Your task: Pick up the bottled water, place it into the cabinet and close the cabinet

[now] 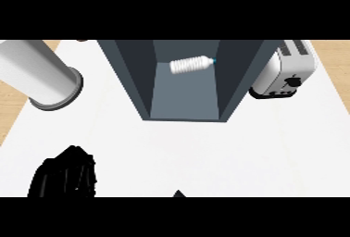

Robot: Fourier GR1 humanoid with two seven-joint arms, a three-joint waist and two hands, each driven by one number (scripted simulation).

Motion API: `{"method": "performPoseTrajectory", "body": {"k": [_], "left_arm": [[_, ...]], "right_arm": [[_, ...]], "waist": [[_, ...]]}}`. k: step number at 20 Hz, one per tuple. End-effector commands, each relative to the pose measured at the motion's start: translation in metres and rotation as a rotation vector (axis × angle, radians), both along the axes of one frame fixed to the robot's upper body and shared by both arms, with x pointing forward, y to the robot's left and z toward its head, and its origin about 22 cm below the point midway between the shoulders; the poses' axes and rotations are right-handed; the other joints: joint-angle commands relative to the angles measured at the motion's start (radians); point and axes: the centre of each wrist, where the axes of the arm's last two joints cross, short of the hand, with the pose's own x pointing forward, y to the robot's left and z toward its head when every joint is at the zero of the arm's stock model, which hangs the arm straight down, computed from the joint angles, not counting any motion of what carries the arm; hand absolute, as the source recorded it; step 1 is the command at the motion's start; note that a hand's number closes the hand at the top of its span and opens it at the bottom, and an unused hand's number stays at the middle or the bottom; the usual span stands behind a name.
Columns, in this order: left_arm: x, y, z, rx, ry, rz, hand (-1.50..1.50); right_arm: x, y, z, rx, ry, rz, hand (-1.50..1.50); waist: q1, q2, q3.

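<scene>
White surface carried an open slate-blue cabinet at twelve o'clock, its mouth facing the robot. The bottled water lay on its side on the cabinet's floor, deep inside, with its blue cap pointing toward three o'clock and nothing gripping it. The left hand showed at seven o'clock near the lower edge, black, with its fingers straight, side by side and pointing up, holding nothing. The bottle lay at about one o'clock from those fingers, well apart from them, with bare surface and the cabinet's front edge between. Of the right hand only a small black tip showed at six o'clock, at the lower edge; its state could not be told, and the bottle lay at twelve o'clock from it, also well apart. A silver toaster stood just beside the cabinet's outer wall at two o'clock, and a pale grey cylinder stood at ten o'clock.
</scene>
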Motion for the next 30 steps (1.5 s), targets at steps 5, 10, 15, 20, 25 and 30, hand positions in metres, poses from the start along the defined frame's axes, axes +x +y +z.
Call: {"method": "performPoseTrajectory", "body": {"k": [5, 10, 15, 20, 25, 30], "left_arm": [[-0.016, 0.03, -0.001, 0.002, -0.018, 0.016, 1.5], [-0.022, 0.044, 0.003, 0.014, -0.011, 0.023, 1.5], [-0.024, 0.06, 0.006, 0.001, -0.02, 0.008, 1.5], [-0.035, 0.07, 0.004, 0.021, -0.027, -0.013, 1.5], [-0.03, 0.091, 0.018, 0.01, -0.013, 0.0, 1.5], [-0.04, 0.083, 0.004, 0.021, -0.017, 0.013, 1.5]], "right_arm": [[0.033, 0.055, 0.008, 0.041, -0.086, -0.047, 1.5], [0.053, 0.06, 0.013, 0.087, -0.045, -0.145, 1.5], [0.107, 0.066, 0.034, 0.142, 0.049, -0.211, 1.5], [0.171, 0.059, 0.027, 0.145, 0.179, -0.159, 1.5], [0.226, 0.041, 0.011, 0.104, 0.212, -0.147, 1.5], [0.261, 0.01, 0.003, 0.098, 0.218, -0.192, 1.5]], "waist": [[0.017, 0.006, 0.0], [0.029, 0.008, 0.0], [0.033, 0.013, 0.001], [0.032, 0.017, 0.002], [0.01, 0.013, 0.003], [0.014, 0.013, 0.002]]}}
